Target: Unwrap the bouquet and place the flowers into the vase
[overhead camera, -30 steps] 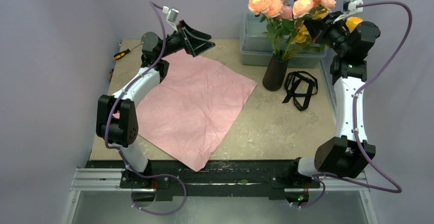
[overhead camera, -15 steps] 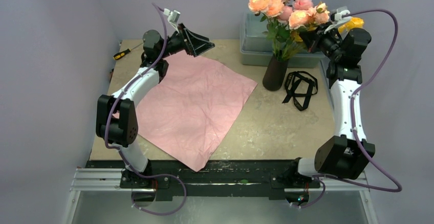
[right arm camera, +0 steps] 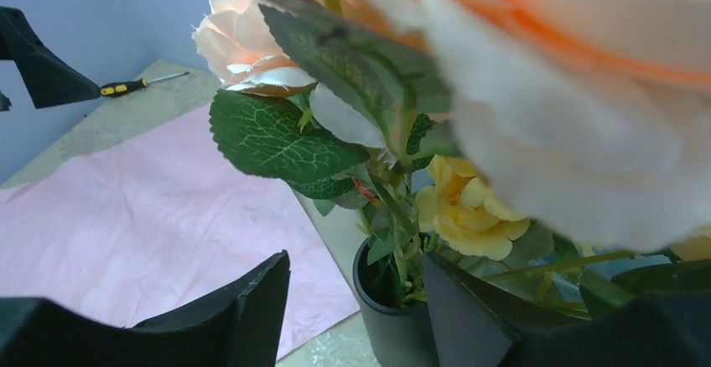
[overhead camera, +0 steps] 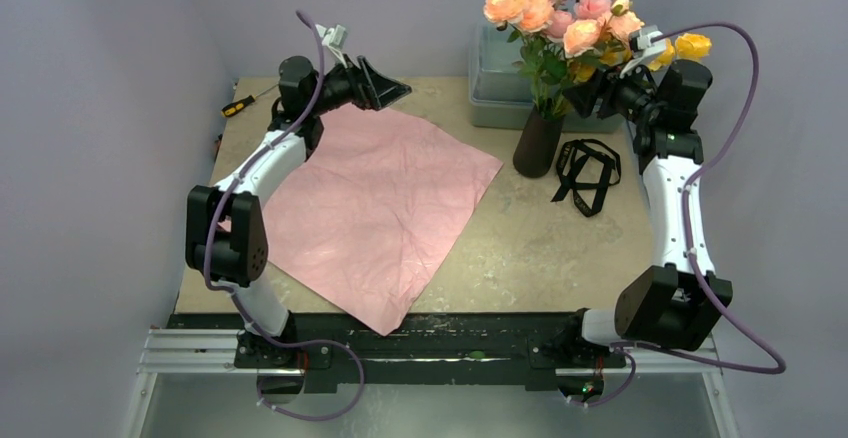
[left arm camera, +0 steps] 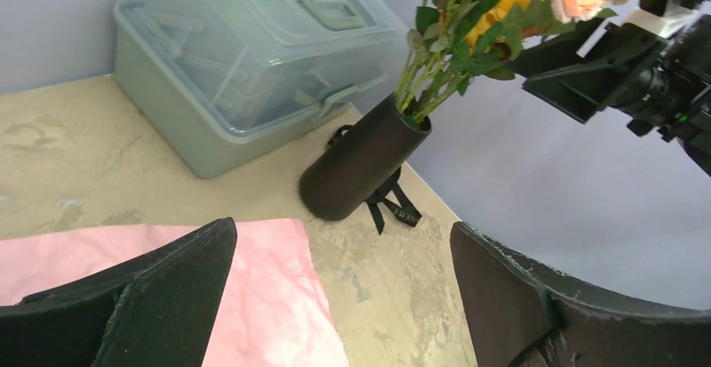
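The flowers (overhead camera: pixel 560 20), peach-pink and yellow with green leaves, stand with their stems in the dark vase (overhead camera: pixel 538 144) at the back right of the table. The pink paper (overhead camera: pixel 380 203) lies spread flat, and the black ribbon (overhead camera: pixel 587 173) lies loose to the right of the vase. My right gripper (overhead camera: pixel 597 88) is open among the leaves above the vase (right arm camera: pixel 401 325); its fingers (right arm camera: pixel 251 300) hold nothing, and stems lie against the right one. A yellow bloom (right arm camera: pixel 465 204) hangs just beyond. My left gripper (overhead camera: pixel 388 88) hovers open over the paper's far corner (left arm camera: pixel 268 300), facing the vase (left arm camera: pixel 360 162).
A translucent grey-green lidded box (overhead camera: pixel 500 83) stands behind the vase against the back wall. A yellow-handled screwdriver (overhead camera: pixel 240 106) lies at the table's far left corner. The ribbon (left arm camera: pixel 390 204) sits close to the table's right edge.
My right gripper has opened and dropped lower and leftward toward the vase's mouth. The blooms have settled slightly. The left gripper has tilted a little lower.
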Controlling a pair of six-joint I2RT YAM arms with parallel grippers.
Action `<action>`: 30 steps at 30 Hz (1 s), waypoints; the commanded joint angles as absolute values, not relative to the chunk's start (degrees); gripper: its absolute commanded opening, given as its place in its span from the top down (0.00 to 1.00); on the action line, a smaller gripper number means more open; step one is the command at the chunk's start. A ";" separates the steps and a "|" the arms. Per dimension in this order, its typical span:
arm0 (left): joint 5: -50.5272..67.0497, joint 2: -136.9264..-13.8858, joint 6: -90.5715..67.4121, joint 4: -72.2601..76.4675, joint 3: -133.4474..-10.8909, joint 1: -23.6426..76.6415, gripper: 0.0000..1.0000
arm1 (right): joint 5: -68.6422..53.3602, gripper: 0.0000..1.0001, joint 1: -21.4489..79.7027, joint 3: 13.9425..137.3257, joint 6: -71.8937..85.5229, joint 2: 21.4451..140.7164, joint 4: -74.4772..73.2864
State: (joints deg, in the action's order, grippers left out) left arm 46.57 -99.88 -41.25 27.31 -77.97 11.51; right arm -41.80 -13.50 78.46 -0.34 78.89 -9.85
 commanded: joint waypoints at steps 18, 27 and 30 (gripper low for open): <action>39.86 -98.18 -21.35 -18.55 -89.63 -10.33 0.00 | -40.88 0.02 -13.47 76.46 13.00 63.88 -14.20; 35.56 -95.65 1.57 -41.44 -91.88 -14.17 0.00 | -37.42 0.02 -8.55 72.81 3.80 63.10 -22.24; 31.87 -92.50 6.84 -44.63 -89.04 -13.67 0.00 | -33.73 0.02 -3.60 72.33 -2.10 62.98 -24.67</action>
